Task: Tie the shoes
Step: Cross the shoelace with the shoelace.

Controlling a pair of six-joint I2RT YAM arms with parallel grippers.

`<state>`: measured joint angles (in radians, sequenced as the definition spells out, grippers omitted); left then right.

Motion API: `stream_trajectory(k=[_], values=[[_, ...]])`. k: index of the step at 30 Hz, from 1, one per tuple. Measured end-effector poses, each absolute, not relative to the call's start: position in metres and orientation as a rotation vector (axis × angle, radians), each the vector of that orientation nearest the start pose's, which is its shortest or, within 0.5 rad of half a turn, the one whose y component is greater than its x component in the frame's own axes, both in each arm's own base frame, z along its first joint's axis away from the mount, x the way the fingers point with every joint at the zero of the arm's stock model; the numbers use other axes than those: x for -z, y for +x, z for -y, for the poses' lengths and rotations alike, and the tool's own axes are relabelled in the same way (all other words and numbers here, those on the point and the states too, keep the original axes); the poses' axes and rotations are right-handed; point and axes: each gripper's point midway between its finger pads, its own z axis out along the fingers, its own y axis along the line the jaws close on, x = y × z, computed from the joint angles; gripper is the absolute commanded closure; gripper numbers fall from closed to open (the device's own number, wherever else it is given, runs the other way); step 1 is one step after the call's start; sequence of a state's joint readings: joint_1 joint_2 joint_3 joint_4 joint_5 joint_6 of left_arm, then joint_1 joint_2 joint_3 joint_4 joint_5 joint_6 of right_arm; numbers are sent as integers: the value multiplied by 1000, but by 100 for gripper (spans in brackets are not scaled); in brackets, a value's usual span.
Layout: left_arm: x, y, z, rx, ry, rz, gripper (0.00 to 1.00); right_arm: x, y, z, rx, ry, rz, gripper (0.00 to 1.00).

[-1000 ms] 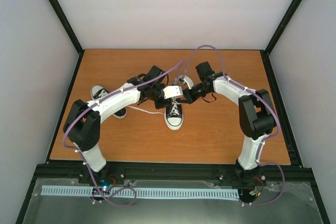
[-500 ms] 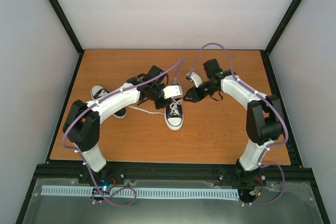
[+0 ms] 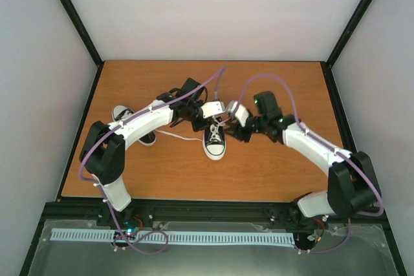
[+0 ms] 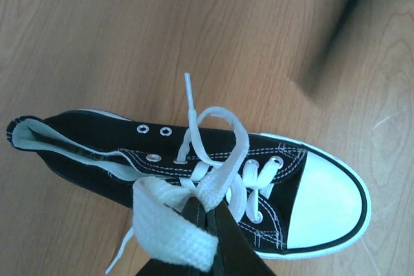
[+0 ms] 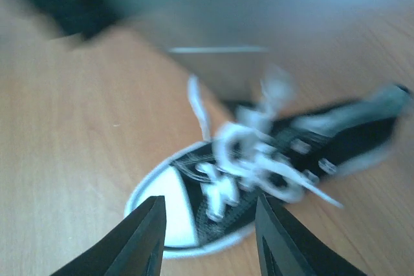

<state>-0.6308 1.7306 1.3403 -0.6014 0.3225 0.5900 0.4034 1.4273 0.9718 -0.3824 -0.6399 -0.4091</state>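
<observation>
Left end effector pinches lace

- A wooden tabletop, orange-brown with a fine grain, lies under the left claw and the right claw and spreads out on every side of them.
- Beyond the claws, a plain white back wall rises from the table's far edge.
- A white side panel stands out past the left claw, and a second white side panel past the right claw.
- Black frame bars climb the corners.
- Behind the claws, a black rail edges the table, then a white slotted strip on a grey metal sheet.
- The light is soft and even.
</observation>
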Motion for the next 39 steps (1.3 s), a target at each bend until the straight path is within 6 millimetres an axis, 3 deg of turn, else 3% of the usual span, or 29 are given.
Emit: stream_trajectory(k=[3,5,11,17,22,31,39], values=[[-139,327,307,440,1546,-2010,99,-153,262,-271,-686,-1434,-1718,62],[-140,328,309,451,1544,-2011,99,-143,249,-287,-634,-1533,-1586,63],[-137,328,310,465,1547,-2014,99,-120,292,-294,-356,-1549,-1476,59],[-135,333,304,450,1533,-2035,99,-111,313,-294,-217,-1568,-1417,62],[-130,334,304,452,1539,-2049,99,-106,314,-290,-145,-1604,-1388,66],[-134,336,309,460,1539,-2032,99,-88,292,-293,-91,-1695,-1348,65],[-134,336,310,466,1541,-2032,99,-94,310,-293,10,-1635,-1340,67]])
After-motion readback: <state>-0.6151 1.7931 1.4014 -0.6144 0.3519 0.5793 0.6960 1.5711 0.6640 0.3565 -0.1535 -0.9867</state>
